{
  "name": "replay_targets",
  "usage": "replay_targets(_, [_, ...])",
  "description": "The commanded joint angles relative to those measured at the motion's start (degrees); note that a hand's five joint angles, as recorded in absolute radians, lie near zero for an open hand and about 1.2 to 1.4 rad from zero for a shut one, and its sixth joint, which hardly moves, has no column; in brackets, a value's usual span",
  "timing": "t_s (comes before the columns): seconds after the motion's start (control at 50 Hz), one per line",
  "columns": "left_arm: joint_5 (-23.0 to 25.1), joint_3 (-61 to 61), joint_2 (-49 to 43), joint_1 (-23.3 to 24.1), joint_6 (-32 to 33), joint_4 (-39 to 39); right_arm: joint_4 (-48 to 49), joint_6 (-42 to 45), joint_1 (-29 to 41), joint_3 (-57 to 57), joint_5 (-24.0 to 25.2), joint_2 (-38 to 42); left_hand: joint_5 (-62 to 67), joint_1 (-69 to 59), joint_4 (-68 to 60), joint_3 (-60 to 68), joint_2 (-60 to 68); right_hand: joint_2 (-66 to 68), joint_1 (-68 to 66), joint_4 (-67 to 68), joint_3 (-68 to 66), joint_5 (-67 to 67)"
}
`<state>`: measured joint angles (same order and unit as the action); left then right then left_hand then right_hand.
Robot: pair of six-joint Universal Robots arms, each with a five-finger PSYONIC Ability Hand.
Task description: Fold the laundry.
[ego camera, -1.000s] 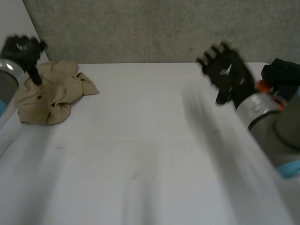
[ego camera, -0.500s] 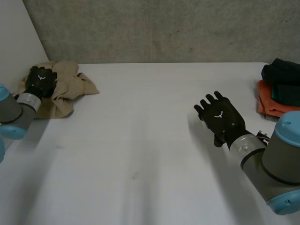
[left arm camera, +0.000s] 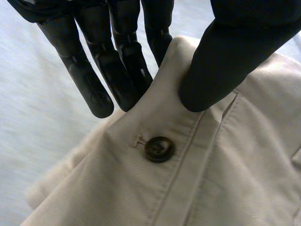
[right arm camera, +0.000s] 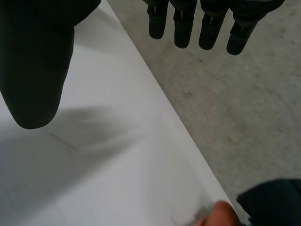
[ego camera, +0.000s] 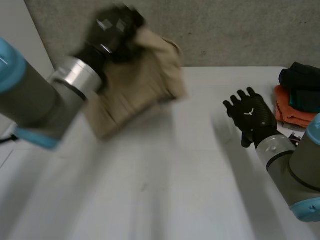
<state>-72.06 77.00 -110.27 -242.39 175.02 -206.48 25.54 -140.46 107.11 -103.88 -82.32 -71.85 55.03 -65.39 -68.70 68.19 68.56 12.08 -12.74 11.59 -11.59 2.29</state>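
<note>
My left hand [ego camera: 114,31] holds a beige garment [ego camera: 137,87] high above the table's back left part, and the cloth hangs down from it. In the left wrist view the thumb [left arm camera: 221,61] and fingers [left arm camera: 117,66] pinch a buttoned edge of the beige garment [left arm camera: 197,179], just above a dark button [left arm camera: 159,149]. My right hand [ego camera: 250,117] hovers over the right side of the white table [ego camera: 165,190], fingers straight and spread, holding nothing. The right wrist view shows its fingers [right arm camera: 188,28] and thumb [right arm camera: 35,70] apart over the table's far edge.
A dark green folded item [ego camera: 302,85] lies on an orange folded item [ego camera: 285,112] at the table's right edge; both appear beyond my right hand as the orange item [right arm camera: 214,216] and the dark item [right arm camera: 273,202]. A grey wall [ego camera: 200,30] stands behind the table.
My left hand closed on the beige garment at the back left and swung it up and toward the middle. The right hand moved lower, still spread.
</note>
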Motion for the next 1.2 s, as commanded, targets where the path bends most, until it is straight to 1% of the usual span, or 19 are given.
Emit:
replay_targets(0.02, [-3.08, 3.60, -12.24, 10.79, 1.90, 3.09, -0.40, -0.25, -0.85, 0.34, -4.59, -0.83, 11.49, -11.14, -7.82, 8.33, 7.96, -2.08, 2.74, -1.59, 1.59, -2.29])
replay_targets(0.04, [-3.44, 3.16, -13.55, 11.41, 2.51, 4.15, -0.49, -0.34, -1.02, 0.52, -5.82, -1.01, -1.70, 2.05, 5.37, -4.86, -5.23, -2.08, 2.74, -1.59, 1.59, -2.29])
replay_targets(0.06, [-4.31, 1.68, -14.79, 12.63, 3.83, 6.85, -0.49, -0.51, -1.11, 0.61, -6.61, -1.18, -26.31, 26.67, 29.98, -29.47, -29.84, -2.08, 2.74, -1.59, 1.59, -2.29])
replay_targets(0.12, [-5.11, -0.17, -14.97, 13.34, 6.91, 10.91, -0.84, -1.57, -2.07, 0.87, -8.81, -1.88, -40.84, 41.19, 44.50, -43.99, -44.36, -2.08, 2.74, -1.59, 1.59, -2.29])
replay_targets(0.26, [-5.46, -2.03, -6.28, 10.54, 11.04, 15.32, -6.81, -6.13, -1.64, 1.05, -9.35, -6.54, -46.07, 46.43, 49.74, -49.23, -49.60, -2.08, 2.74, -1.59, 1.59, -2.29])
replay_targets(0.42, [-4.58, -5.36, -3.98, -0.27, 11.75, 15.76, -21.48, -15.89, 1.61, 3.42, -9.08, -9.36, -46.07, 46.43, 49.74, -49.23, -49.60, -2.08, 2.74, -1.59, 1.59, -2.29])
replay_targets(0.5, [-3.27, -8.70, -9.95, -4.40, 16.22, 17.25, -27.82, -21.16, 4.42, 4.12, -8.21, -9.27, -46.07, 46.43, 49.74, -49.23, -49.60, -2.08, 2.74, -1.59, 1.59, -2.29])
replay_targets(0.54, [-1.69, -11.51, -14.34, -6.16, 21.22, 18.83, -29.23, -23.89, 6.09, 3.43, -7.15, -8.83, -46.24, 46.59, 49.91, -49.40, -49.77, -2.08, 2.74, -1.59, 1.59, -2.29])
replay_targets(0.66, [0.60, -19.23, -26.28, -10.29, 35.88, 21.91, -23.46, -26.18, 12.67, 2.10, -6.09, -1.74, -49.27, 49.62, 52.94, -52.42, -52.79, -2.08, 2.74, -1.59, 1.59, -2.29])
replay_targets(0.72, [0.52, -22.14, -30.52, -10.74, 39.60, 22.17, -19.49, -26.00, 13.91, 2.10, -6.62, 1.70, -47.10, 47.45, 50.76, -50.25, -50.62, -2.08, 2.74, -1.59, 1.59, -2.29])
replay_targets(0.78, [0.08, -24.96, -33.95, -10.39, 41.54, 22.44, -14.30, -25.65, 14.18, 2.72, -7.67, 5.22, -25.30, 25.66, 28.97, -28.46, -28.83, -1.88, 2.53, -1.39, 1.39, -2.09])
replay_targets(0.8, [0.08, -25.14, -34.31, -10.30, 41.54, 22.44, -13.42, -25.48, 14.18, 2.98, -7.85, 6.01, -13.89, 14.25, 17.56, -17.05, -17.42, 5.17, -4.51, 5.65, -5.66, 4.96])
replay_targets(0.82, [-0.18, -25.14, -34.48, -10.04, 41.46, 22.53, -12.28, -24.69, 13.92, 3.85, -8.29, 7.76, 8.54, -8.18, -4.87, 5.38, 5.01, 22.56, -21.90, 23.04, -23.05, 22.35])
replay_targets(0.84, [-0.27, -24.97, -34.49, -9.77, 41.46, 22.61, -12.01, -24.16, 13.74, 4.47, -8.64, 8.74, 14.90, -14.55, -11.23, 11.75, 11.37, 33.56, -32.90, 34.04, -34.05, 33.34])
replay_targets(0.88, [-0.62, -24.44, -34.40, -8.90, 41.37, 23.14, -12.09, -22.15, 13.39, 5.88, -9.69, 10.23, 14.97, -14.61, -11.30, 11.81, 11.44, 67.73, -67.07, 68.22, -68.22, 67.52])
replay_targets(0.96, [-3.52, -22.16, -29.41, -6.26, 40.41, 27.35, -9.03, -16.18, 11.90, 7.98, -13.82, 8.32, 14.97, -14.61, -11.30, 11.81, 11.44, 67.92, -67.26, 68.41, -68.41, 67.71])
replay_targets(1.04, [-7.21, -15.76, -18.52, -4.07, 34.28, 32.71, -4.46, -12.40, 10.06, 12.02, -13.22, 4.10, 14.97, -14.61, -11.30, 11.81, 11.44, 67.92, -67.26, 68.41, -68.41, 67.71])
replay_targets(1.1, [-8.18, -12.50, -14.02, -2.22, 29.52, 32.99, -3.66, -10.19, 8.91, 16.41, -12.95, 3.74, 14.97, -14.61, -11.30, 11.81, 11.44, 67.92, -67.26, 68.41, -68.41, 67.71])
replay_targets(1.2, [-8.54, -2.58, -4.71, 1.12, 17.66, 32.64, -5.85, -7.90, 8.12, 30.10, -12.25, 12.23, 14.97, -14.61, -11.30, 11.81, 11.44, 67.92, -67.26, 68.41, -68.41, 67.71])
